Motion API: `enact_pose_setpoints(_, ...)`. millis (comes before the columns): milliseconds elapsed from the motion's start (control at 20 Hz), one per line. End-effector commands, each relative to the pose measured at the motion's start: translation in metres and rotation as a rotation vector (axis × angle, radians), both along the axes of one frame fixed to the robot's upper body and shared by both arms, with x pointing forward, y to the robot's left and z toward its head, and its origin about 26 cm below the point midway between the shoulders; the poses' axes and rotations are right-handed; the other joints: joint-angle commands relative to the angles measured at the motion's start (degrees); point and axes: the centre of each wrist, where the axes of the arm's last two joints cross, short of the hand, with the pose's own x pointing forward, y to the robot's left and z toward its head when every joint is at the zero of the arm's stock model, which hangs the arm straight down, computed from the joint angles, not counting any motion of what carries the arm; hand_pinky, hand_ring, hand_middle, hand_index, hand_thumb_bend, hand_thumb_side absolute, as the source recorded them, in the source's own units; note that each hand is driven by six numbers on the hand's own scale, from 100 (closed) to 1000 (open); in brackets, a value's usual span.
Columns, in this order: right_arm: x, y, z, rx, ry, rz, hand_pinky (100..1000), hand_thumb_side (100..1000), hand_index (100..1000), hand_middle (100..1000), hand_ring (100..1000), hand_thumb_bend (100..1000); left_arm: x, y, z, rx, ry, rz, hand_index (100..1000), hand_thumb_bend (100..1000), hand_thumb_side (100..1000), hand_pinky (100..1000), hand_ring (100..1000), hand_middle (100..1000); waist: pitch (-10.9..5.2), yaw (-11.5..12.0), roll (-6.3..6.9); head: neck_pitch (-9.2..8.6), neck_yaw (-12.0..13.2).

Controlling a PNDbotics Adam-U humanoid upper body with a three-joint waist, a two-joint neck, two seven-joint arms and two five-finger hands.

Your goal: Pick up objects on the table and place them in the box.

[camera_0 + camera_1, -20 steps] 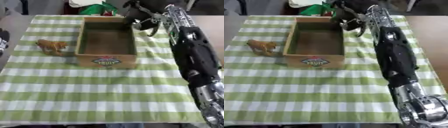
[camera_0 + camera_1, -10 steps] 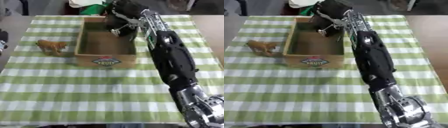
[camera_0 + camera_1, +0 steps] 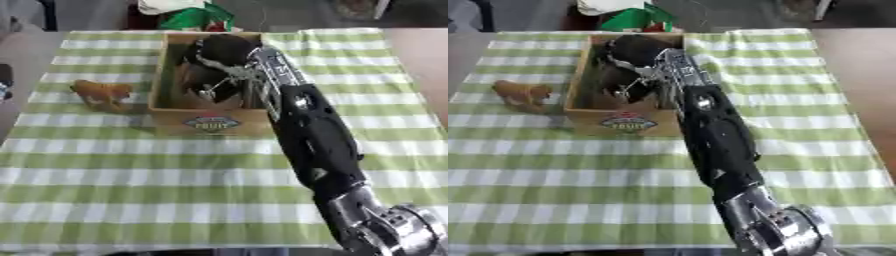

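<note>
Green-and-white checked cloth covers the table (image 3: 105, 175), where an open wooden box with a fruit label (image 3: 210, 121) stands. Its right robot hand (image 3: 214, 62) hangs inside the box; whether its fingers are curled or straight cannot be told. 1 small brown toy animal (image 3: 101, 93) stands on the cloth just left of the box.

- Both eyes sat in the robot's head and looked steeply down over the counter (image 3: 105, 165), facing its far edge.
- They shared nearly the same scene: the box (image 3: 210, 117) near the far end, with the right arm (image 3: 715, 135) rising close from the lower right.
- The right eye showed everything shifted slightly leftward.
</note>
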Motion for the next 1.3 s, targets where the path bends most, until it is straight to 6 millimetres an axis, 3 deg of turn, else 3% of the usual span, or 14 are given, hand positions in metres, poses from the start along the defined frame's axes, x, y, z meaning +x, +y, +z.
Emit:
enact_pose_setpoints(50,0.000,0.002,-0.010,-0.077,0.033,-0.032,686,319,921,778,509,100,0.001,0.000,0.012,0.020,-0.032,-0.008,747,374,457,669,678,633,-0.70,-0.1,0.21,-0.62,0.0)
enact_pose_setpoints(100,0.001,0.003,-0.016,-0.106,0.059,-0.050,703,334,924,789,566,100,0.001,0.000,0.012,0.020,-0.031,-0.008,747,374,457,669,678,633,-0.71,-0.1,0.22,-0.58,0.0)
enact_pose_setpoints(150,0.001,0.004,-0.019,-0.130,0.077,-0.063,703,334,924,789,566,100,0.001,0.000,0.012,0.019,-0.031,-0.008,747,374,457,669,678,633,-0.72,-0.1,0.23,-0.56,0.0)
enact_pose_setpoints(200,0.002,0.005,-0.020,-0.146,0.093,-0.074,764,363,938,823,749,100,0.001,0.000,0.012,0.019,-0.031,-0.009,747,374,457,668,678,633,-0.72,-0.1,0.24,-0.54,0.0)
enact_pose_setpoints(500,0.004,0.001,-0.015,-0.162,0.171,-0.107,851,433,951,887,890,100,0.001,0.000,0.012,0.020,-0.029,-0.009,747,374,456,669,678,633,-0.75,-0.1,0.18,-0.50,0.0)
enact_pose_setpoints(850,0.003,-0.001,-0.002,-0.158,0.226,-0.118,851,433,951,887,890,100,0.001,0.000,0.012,0.020,-0.029,-0.009,747,374,456,669,678,633,-0.76,-0.1,0.16,-0.50,0.0)
enact_pose_setpoints(900,0.003,-0.001,-0.001,-0.155,0.229,-0.120,872,519,949,896,901,100,0.001,0.000,0.012,0.020,-0.029,-0.009,747,374,457,669,678,633,-0.78,-0.1,0.15,-0.51,0.1)
enact_pose_setpoints(950,0.005,-0.005,0.004,-0.131,0.224,-0.133,876,524,947,893,893,100,0.001,0.000,0.012,0.020,-0.029,-0.007,746,374,457,669,679,633,-0.89,-0.2,0.10,-0.49,0.2)
enact_pose_setpoints(1150,0.007,-0.020,0.025,0.006,0.187,-0.150,871,417,936,873,867,100,0.001,0.001,0.012,0.025,-0.028,-0.005,746,374,458,669,679,633,-1.01,-0.1,0.02,-0.50,0.3)
enact_pose_setpoints(1200,0.007,-0.022,0.029,0.035,0.176,-0.147,866,332,927,855,847,100,0.001,0.002,0.012,0.026,-0.028,-0.004,746,375,458,669,679,633,-1.03,-0.2,0.03,-0.49,0.3)
enact_pose_setpoints(1300,0.007,-0.029,0.044,0.119,0.134,-0.144,861,302,920,838,831,100,0.001,0.003,0.013,0.031,-0.028,-0.001,746,376,458,669,680,633,-1.12,-0.3,0.14,-0.44,0.4)
